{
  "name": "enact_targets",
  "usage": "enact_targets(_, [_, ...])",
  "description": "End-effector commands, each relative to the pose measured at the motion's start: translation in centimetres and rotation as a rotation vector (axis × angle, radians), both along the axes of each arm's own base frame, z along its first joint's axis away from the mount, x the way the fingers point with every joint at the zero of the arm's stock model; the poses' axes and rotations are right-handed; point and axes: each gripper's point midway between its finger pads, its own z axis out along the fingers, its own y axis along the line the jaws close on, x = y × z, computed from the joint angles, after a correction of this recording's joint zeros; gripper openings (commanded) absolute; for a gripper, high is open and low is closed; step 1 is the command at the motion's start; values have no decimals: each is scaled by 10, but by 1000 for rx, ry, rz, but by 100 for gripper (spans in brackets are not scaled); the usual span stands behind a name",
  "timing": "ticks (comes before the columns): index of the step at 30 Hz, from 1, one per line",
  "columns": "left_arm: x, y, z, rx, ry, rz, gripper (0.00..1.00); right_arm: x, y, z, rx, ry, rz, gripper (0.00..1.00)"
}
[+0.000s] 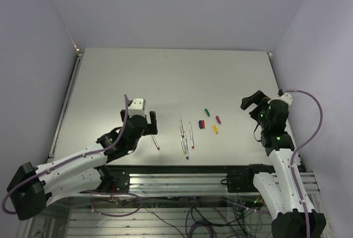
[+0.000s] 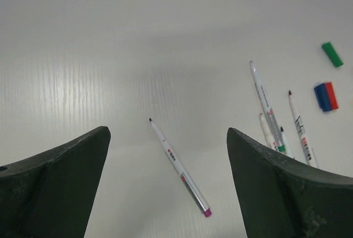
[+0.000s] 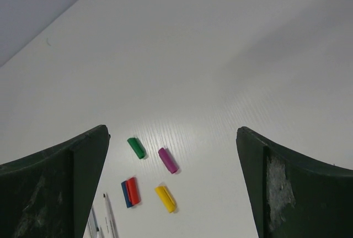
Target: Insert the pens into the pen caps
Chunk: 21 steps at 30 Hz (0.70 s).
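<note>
Top: my left gripper (image 1: 148, 123) and right gripper (image 1: 251, 101) both spread wide, empty. The pens (image 1: 183, 138) lie between them, caps (image 1: 202, 123) just right of those. Left wrist: stray pen (image 2: 179, 169) centred between my jaws, probably first pick. Right wrist: caps (image 3: 167, 160) ahead, lined up for that arm.

Soft, even overhead light keeps the pale table (image 1: 165, 78) uniformly bright. Ahead of the left claw (image 2: 167, 133) lies a faint, broad shadow. Its near fingers (image 2: 55, 188) look dark and slightly soft, while the pen (image 2: 179, 169) between them is sharp.
</note>
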Motion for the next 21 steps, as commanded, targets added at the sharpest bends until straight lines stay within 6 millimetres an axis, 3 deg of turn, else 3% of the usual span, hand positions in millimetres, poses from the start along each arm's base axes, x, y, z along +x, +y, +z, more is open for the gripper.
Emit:
enact_targets(1, [-6, 7, -8, 41, 33, 81, 96, 7, -5, 34, -22, -109, -22, 100])
enact_targets(7, [-22, 4, -30, 58, 181, 68, 94, -1, -14, 34, -81, -102, -44, 98])
enact_targets(12, [-32, -3, -50, 79, 290, 64, 94, -5, -16, 30, -106, -119, -44, 91])
enact_targets(21, [-35, -24, -81, 128, 378, 52, 89, -10, -9, 21, -58, -97, -30, 82])
